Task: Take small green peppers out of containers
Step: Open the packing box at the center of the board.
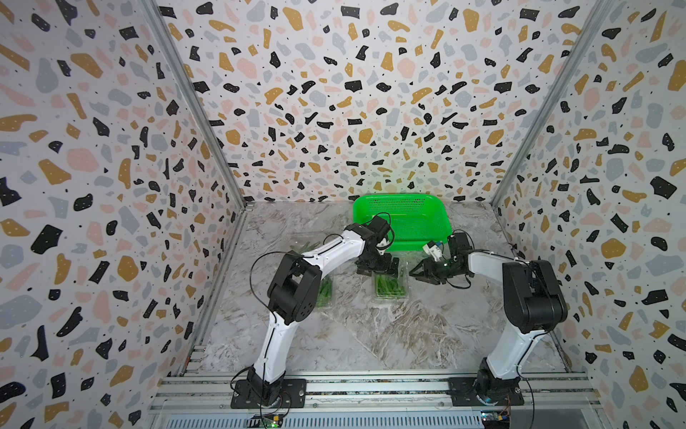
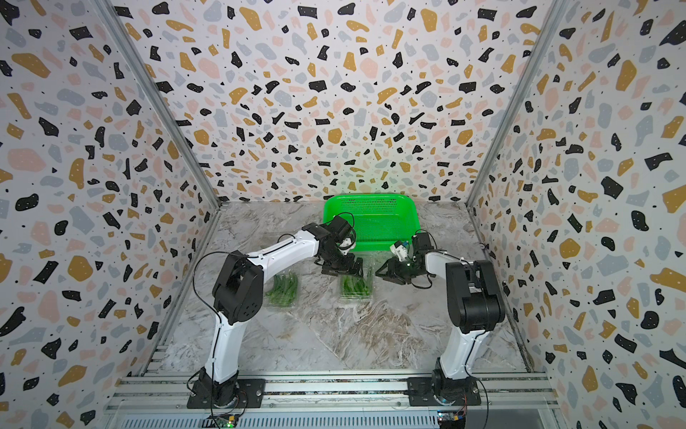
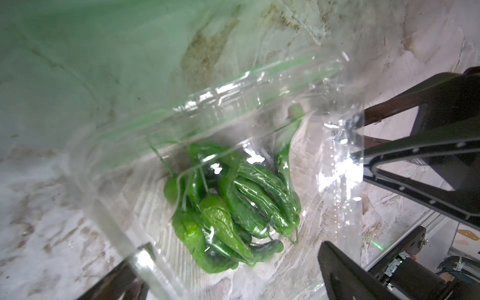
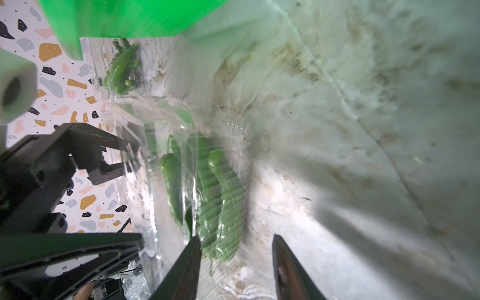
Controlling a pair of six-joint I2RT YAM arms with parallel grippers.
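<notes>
Small green peppers (image 3: 233, 207) are seen only in containers (image 2: 350, 295) (basket (image 2: 371, 197) bare); right pincer (image 4: 237, 236) is parted, left pincer (image 2: 343, 273) is parted too.

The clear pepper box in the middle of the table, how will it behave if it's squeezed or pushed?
Probably flimsy: the clear box looks thin and crinkled, so its walls would likely buckle under a squeeze. Likely light, holding only a small heap of peppers, so a push may slide it across the smooth tabletop.
</notes>
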